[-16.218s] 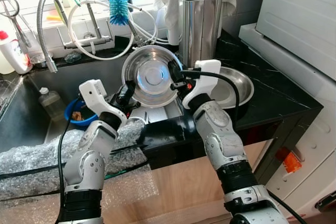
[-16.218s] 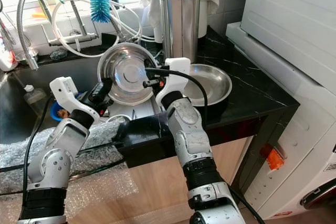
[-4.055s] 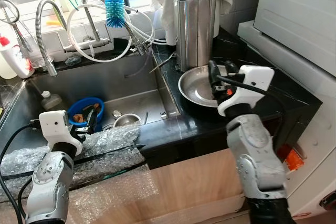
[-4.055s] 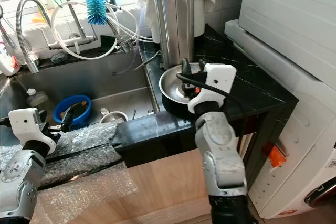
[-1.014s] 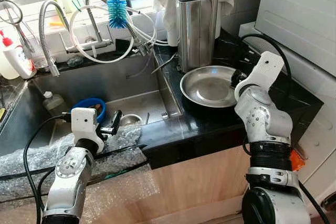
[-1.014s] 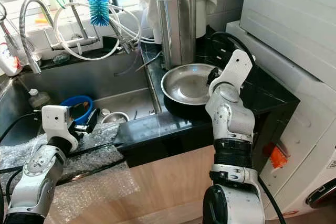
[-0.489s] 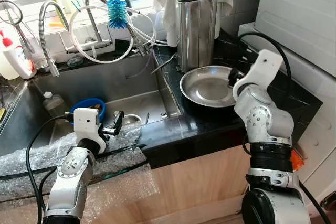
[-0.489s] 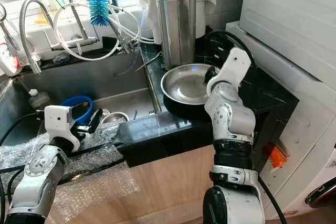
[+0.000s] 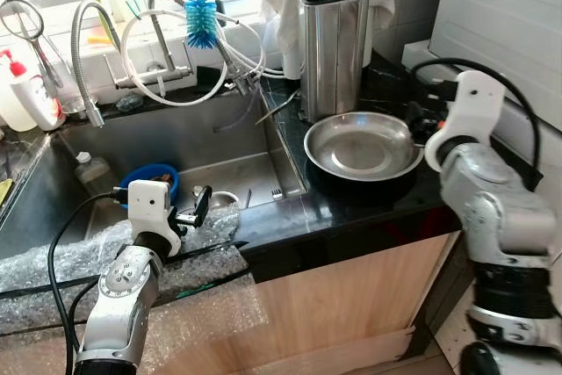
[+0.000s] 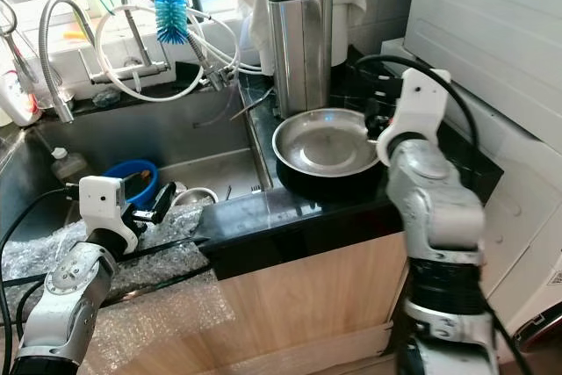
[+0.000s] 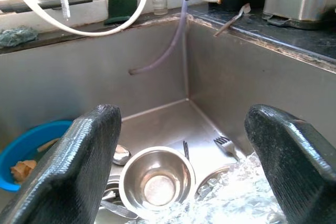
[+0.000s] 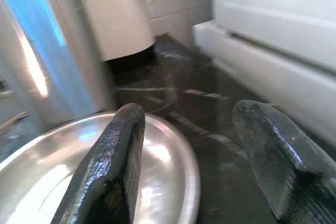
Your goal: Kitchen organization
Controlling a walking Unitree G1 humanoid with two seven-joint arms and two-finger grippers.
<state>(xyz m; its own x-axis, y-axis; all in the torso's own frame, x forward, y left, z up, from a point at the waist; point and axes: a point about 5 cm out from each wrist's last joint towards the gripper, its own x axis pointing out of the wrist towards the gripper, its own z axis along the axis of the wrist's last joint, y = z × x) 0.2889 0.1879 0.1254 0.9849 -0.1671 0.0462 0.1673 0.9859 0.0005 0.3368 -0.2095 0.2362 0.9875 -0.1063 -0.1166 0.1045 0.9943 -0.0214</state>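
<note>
The right gripper (image 12: 184,156) had backed off to the steel bowl's (image 9: 362,145) three o'clock — fingers spread, empty; bowl rested on the counter (image 9: 351,204). Left gripper (image 11: 184,156) gaped over the sink (image 9: 176,142) — nearly still.

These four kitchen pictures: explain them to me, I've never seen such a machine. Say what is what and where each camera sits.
This is a humanoid robot with two silver arms. The two wide pictures come from its head, looking down. The other two come from wrist cameras, each looking between that gripper's black fingers. The left gripper hangs open over the steel sink, above a small steel bowl and a blue plastic bowl. The right gripper is open and holds nothing, beside the wide shiny steel bowl on the black stone counter, near a steel knife block.
</note>
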